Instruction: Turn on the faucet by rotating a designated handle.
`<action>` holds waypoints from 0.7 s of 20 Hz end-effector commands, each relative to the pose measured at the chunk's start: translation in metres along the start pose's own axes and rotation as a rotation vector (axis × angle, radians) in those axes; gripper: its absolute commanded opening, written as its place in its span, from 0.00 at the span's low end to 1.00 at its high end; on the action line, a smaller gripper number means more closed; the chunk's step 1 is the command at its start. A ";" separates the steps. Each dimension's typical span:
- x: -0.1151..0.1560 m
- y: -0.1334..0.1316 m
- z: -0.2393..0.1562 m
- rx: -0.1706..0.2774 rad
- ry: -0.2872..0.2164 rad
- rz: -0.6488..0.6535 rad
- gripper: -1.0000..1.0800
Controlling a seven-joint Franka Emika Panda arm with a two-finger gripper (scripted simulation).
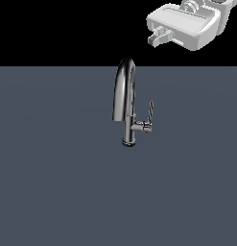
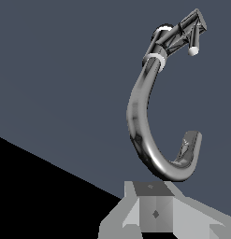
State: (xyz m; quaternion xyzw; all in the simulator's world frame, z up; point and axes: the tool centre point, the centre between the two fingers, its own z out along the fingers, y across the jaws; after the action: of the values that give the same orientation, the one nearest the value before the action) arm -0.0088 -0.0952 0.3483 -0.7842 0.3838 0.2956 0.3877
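Gripper [image 1: 157, 38] up high, well clear of the faucet [image 1: 125, 103], fingers seemingly pressed together on nothing, approach step only, handle [image 1: 150, 112] untouched on the exterior view's right, needing a descent.

Slate-grey tabletop [image 1: 53, 192] carrying one chrome faucet [image 1: 125, 96]

The flat, uniform surface fills the lower part of the exterior view against a black background. The faucet stands upright on its round base near the middle, with its thin handle [image 1: 150, 111] projecting toward the exterior view's right.
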 end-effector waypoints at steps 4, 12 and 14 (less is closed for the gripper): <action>0.045 0.007 0.006 0.131 -0.102 0.129 0.00; 0.110 0.025 0.027 0.330 -0.257 0.328 0.00; 0.123 0.031 0.035 0.374 -0.292 0.373 0.00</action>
State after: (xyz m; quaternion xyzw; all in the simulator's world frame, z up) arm 0.0238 -0.1237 0.2367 -0.5877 0.4995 0.3874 0.5050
